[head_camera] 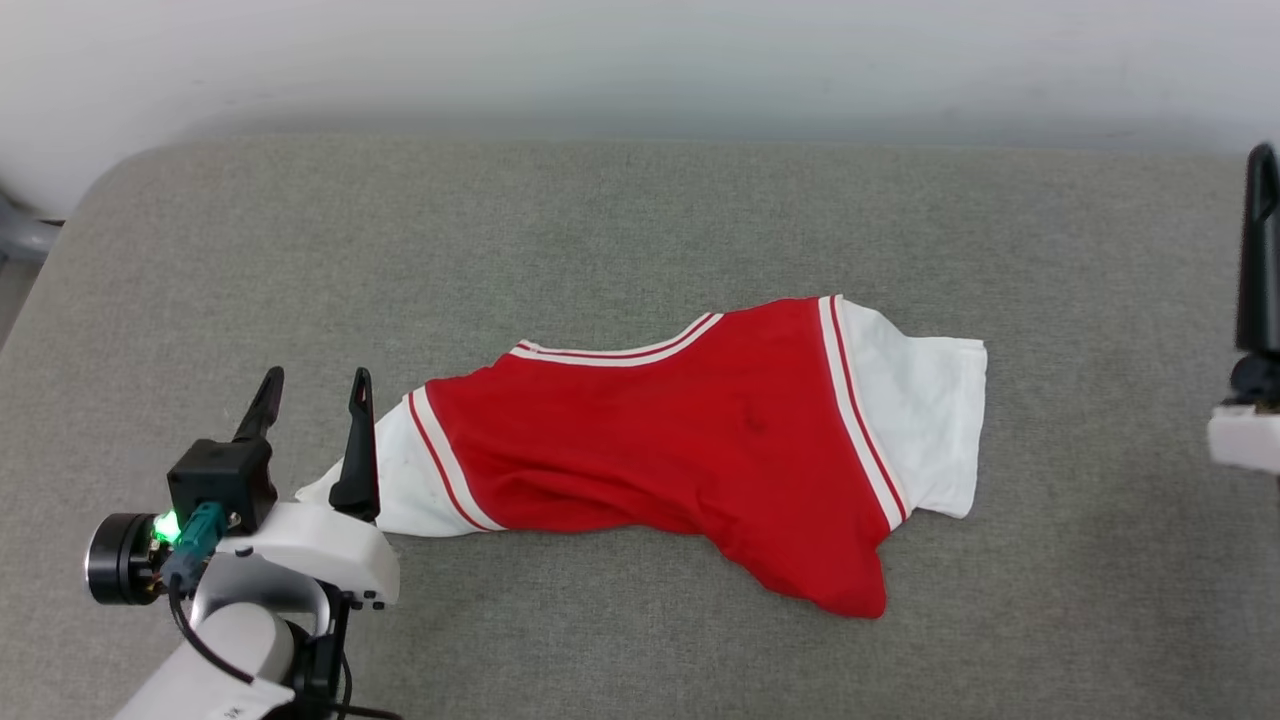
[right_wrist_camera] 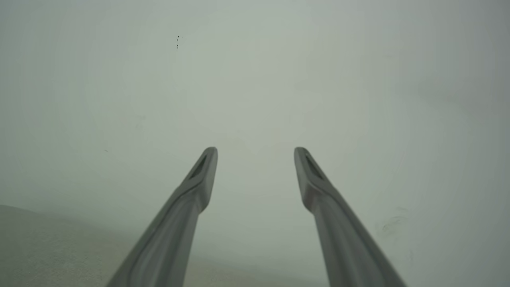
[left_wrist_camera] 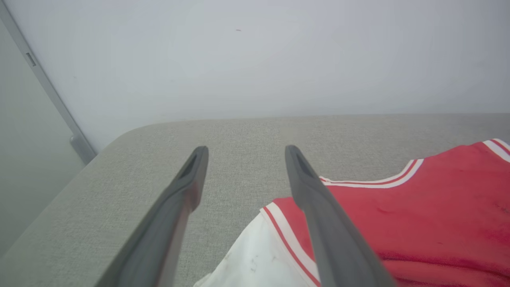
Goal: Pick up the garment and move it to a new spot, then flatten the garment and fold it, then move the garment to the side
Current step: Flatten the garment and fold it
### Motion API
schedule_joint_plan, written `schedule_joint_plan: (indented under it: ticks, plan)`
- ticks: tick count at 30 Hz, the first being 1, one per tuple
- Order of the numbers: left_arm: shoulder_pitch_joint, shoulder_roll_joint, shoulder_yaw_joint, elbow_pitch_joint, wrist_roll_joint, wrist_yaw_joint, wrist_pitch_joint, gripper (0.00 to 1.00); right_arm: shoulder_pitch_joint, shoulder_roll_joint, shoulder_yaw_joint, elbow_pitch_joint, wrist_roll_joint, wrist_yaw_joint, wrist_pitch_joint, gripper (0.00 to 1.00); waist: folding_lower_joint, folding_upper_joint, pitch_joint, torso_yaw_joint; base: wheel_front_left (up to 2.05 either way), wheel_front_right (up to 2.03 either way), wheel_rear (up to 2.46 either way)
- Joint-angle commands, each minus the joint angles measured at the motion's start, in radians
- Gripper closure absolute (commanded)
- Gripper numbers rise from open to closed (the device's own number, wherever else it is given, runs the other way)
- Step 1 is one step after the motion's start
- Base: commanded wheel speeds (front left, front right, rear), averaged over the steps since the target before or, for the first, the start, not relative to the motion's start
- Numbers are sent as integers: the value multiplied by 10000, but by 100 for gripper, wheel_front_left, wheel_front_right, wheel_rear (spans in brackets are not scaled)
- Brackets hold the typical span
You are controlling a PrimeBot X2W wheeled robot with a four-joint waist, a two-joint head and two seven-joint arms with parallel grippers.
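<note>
Lying across the middle of a grey padded surface (head_camera: 600, 220), the garment (head_camera: 690, 440) is stretched sideways, its lower red edge bunched. Flattening seems the step in hand; doing it well likely means pinching each end and drawing outward evenly, low to the fabric. The left gripper (head_camera: 317, 375) points forward, fingers apart and empty, just beside the near white sleeve (head_camera: 400, 480). The right gripper (right_wrist_camera: 255, 150), also spread and empty, hangs well apart at the far right.

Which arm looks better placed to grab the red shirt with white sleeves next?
Probably the left: its open left claw stands beside a white sleeve of the red jersey T-shirt; the right claw hangs far off.
</note>
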Motion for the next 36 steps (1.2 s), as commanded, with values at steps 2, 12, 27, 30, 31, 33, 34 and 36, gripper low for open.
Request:
schedule_joint_plan:
  ticks: [2,12,27,30,31,33,34,36]
  plan:
    - [560,-388,687,-446,789,43,-25,0,-516,-588,252,233,119,-7,-20,0,0,0,175,138,0,0,0]
    - [1548,-2110,2500,-1644,3358,-848,-26,0,-2079,-3160,3138,1492,2191,-8,2937,0,0,0,876,613,0,0,0]
    - [1183,-4086,3484,-1634,5094,-2584,-27,0,-3418,-5341,6609,2425,4896,-9,8730,0,0,0,2124,1444,0,0,0]
    - [1093,-4399,3651,-1656,5312,-2827,-27,0,-3587,-5209,6803,2883,5000,-9,9042,0,0,0,2353,1603,0,0,0]
    - [1069,-4491,3722,-1678,5385,-2899,-27,0,-3625,-5128,6825,3035,5056,-9,9044,0,0,0,2436,1660,0,0,0]
    - [981,-4690,3894,-1678,5553,-3096,-27,0,-3673,-5017,7011,3464,5021,-9,9053,0,0,0,2668,1816,0,0,0]
    - [961,-4756,3951,-1666,5590,-3136,-27,0,-3648,-4980,7118,3595,5010,-9,9063,0,0,0,2730,1855,0,0,0]
    - [927,-4890,4116,-1627,5710,-3286,-27,0,-3397,-4871,7533,3968,5157,-5,9225,0,0,0,2834,1945,0,0,0]
